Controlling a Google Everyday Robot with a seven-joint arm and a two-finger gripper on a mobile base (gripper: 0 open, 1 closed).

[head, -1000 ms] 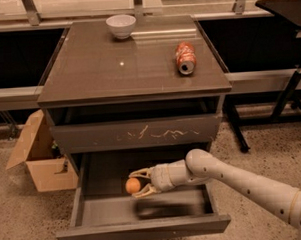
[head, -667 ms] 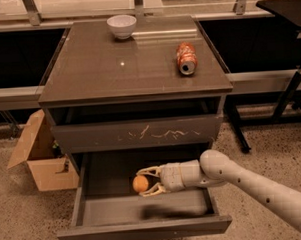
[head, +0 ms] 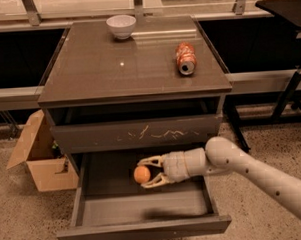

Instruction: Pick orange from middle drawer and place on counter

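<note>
The small round orange (head: 141, 174) sits between the two pale fingers of my gripper (head: 146, 172), inside the pulled-out middle drawer (head: 145, 231), near its back centre. The gripper is shut on the orange and holds it slightly above the drawer floor. My arm reaches in from the right over the drawer's right side. The counter (head: 118, 68) is the cabinet's glossy dark top, well above the gripper.
An orange-red soda can (head: 186, 58) lies on its side on the counter's right part. A white bowl (head: 121, 26) stands at its back edge. A drawer with pale scratches (head: 141, 134) hangs just above the gripper. A cardboard box (head: 39, 157) stands on the floor at left.
The gripper and the orange have moved together a little to the right and upward within the drawer. The arm has drawn back to the right.
</note>
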